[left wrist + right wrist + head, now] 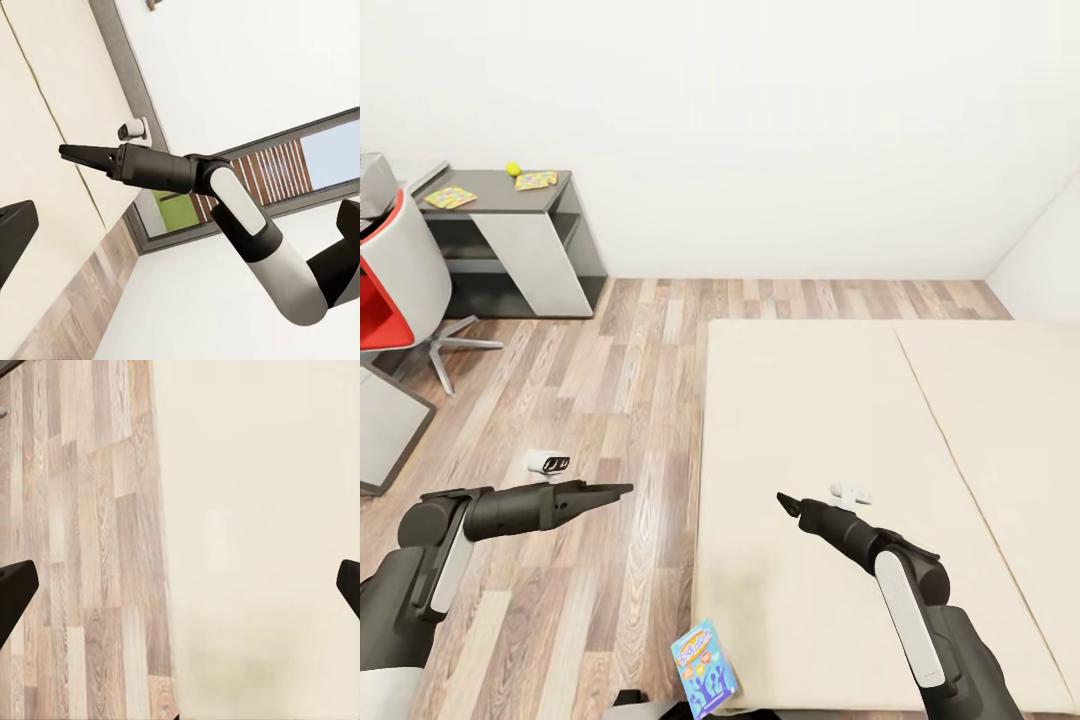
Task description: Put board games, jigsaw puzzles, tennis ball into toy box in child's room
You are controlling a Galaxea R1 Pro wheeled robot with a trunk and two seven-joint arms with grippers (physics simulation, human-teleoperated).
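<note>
Board game lies at the bed's near corner, below and behind both tips, long axis tilted. Right gripper slightly nearer, spread wide, empty. Left gripper: spread wide, empty. Puzzles and ball on the far table.

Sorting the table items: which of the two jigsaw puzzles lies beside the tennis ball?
The far jigsaw puzzle, right beside the tennis ball; the other jigsaw puzzle lies nearer the chair.
</note>
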